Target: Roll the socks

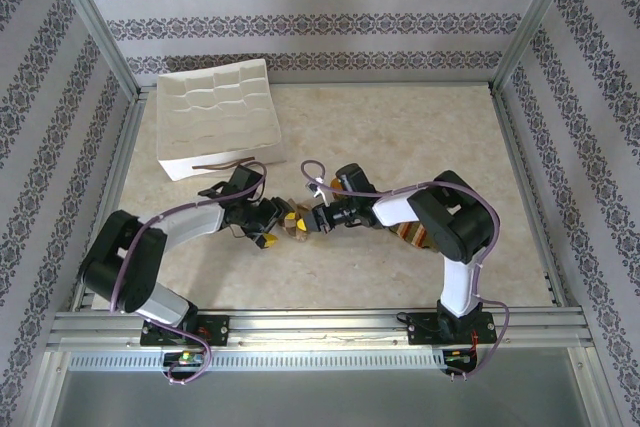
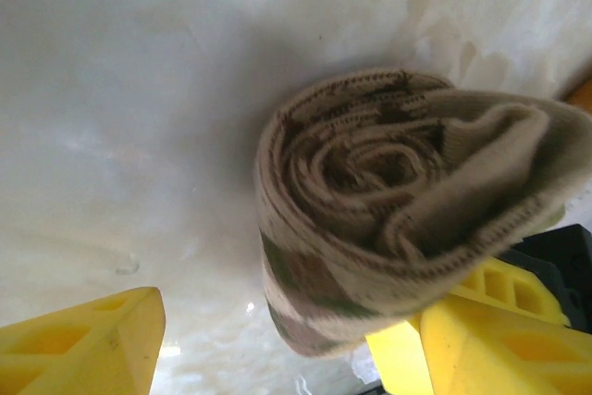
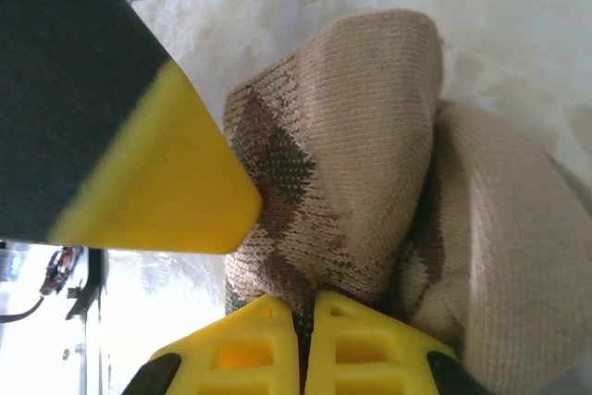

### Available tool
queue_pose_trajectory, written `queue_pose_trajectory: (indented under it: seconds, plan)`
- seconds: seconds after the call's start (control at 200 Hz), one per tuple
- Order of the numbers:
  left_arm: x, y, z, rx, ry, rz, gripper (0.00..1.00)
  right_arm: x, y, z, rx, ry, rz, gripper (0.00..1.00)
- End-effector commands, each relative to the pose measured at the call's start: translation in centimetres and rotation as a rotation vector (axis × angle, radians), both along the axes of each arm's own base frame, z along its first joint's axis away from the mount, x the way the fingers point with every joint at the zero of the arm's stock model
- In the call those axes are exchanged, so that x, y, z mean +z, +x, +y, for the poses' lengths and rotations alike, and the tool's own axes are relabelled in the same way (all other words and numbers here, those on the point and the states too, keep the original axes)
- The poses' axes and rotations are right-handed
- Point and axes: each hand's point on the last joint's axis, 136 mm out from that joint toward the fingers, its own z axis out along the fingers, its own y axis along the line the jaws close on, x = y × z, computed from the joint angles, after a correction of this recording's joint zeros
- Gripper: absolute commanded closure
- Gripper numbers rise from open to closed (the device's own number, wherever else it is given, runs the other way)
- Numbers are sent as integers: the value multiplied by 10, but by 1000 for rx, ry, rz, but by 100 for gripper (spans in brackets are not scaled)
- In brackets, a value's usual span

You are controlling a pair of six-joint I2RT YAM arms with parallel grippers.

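The rolled argyle sock (image 2: 398,219) lies between both tools; its spiral end faces the left tool (image 2: 289,321), fingers apart; the right tool (image 3: 310,302) is clamped on its outer layer.

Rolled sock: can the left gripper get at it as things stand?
Probably yes: the left gripper is open with the rolled sock just ahead of its fingers; the right gripper, shut on its edge, crowds one side.

Your left claw (image 1: 277,228) and right claw (image 1: 318,218) flank a rolled tan argyle sock (image 1: 299,226); white divided tray (image 1: 182,163) beyond left claw.
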Motion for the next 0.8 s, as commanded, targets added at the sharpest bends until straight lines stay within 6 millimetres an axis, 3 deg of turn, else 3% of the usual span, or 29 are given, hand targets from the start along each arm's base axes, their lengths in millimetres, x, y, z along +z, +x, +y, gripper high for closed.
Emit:
queue_pose_trajectory:
  seconds: [0.0, 0.085, 0.165, 0.225, 0.27, 0.325, 0.39, 0.485, 0.54, 0.655, 0.794]
  plan:
    - [-10, 10, -1, -31, 54, -33, 29, -76, -35, -43, -69, -272, 275, 100]
    - [-21, 14, 1, -53, 97, -12, 32, -77, -35, -42, -54, -287, 266, 100]
    - [-39, 2, 7, -72, 156, 74, 42, -74, -31, -42, -39, -309, 208, 100]
    - [-51, -14, 14, -85, 196, 144, 54, -63, -26, -37, -23, -298, 116, 100]
    - [-58, -26, 18, -88, 217, 186, 70, -52, -21, -34, -21, -286, 39, 98]
    - [-65, -40, 23, -83, 229, 224, 87, -31, -14, -28, -20, -265, -91, 91]
    - [-67, -52, 28, -68, 234, 255, 99, -5, -7, -25, -45, -250, -263, 78]
    - [-60, -65, 35, -48, 244, 276, 100, 34, -5, -26, -90, -259, -588, 57]
    - [-52, -71, 40, -31, 250, 281, 100, 48, -16, -23, -87, -271, -756, 47]
    - [-39, -77, 43, 2, 241, 283, 100, 49, -39, -12, -17, -359, -917, 43]
    - [-38, -77, 41, 18, 225, 294, 100, 45, -57, 14, 57, -410, -1036, 41]
